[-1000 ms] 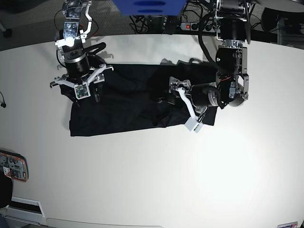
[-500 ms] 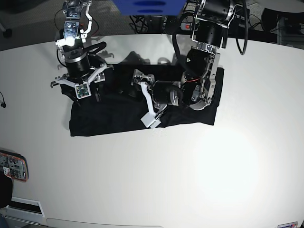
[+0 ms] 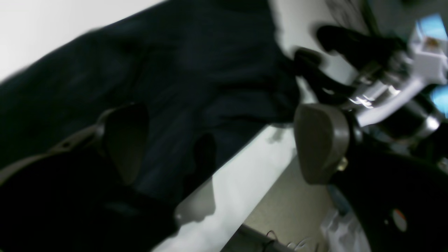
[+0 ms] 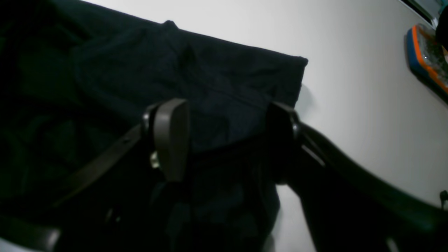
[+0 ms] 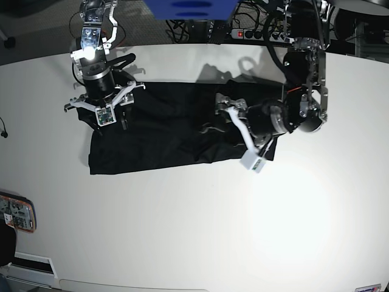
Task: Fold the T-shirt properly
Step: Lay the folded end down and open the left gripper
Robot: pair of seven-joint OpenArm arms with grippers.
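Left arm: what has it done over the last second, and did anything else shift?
The left gripper swept across the T-shirt toward the right arm, then came back to the shirt's end, its fingers apart. The right gripper stayed open over its end; the shirt stayed roughly in place.

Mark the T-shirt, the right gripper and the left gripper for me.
T-shirt (image 5: 152, 137), base view, flat middle of the cloth.
right gripper (image 4: 224, 140), right wrist view, midway between fingertips.
left gripper (image 3: 224, 143), left wrist view, midway between fingertips.

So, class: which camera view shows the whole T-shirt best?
The base view: the T-shirt lies across the table with most of its outline visible between both arms. The right wrist view shows only one corner past the right claw. The left wrist view is a blurred close-up of dark folds.
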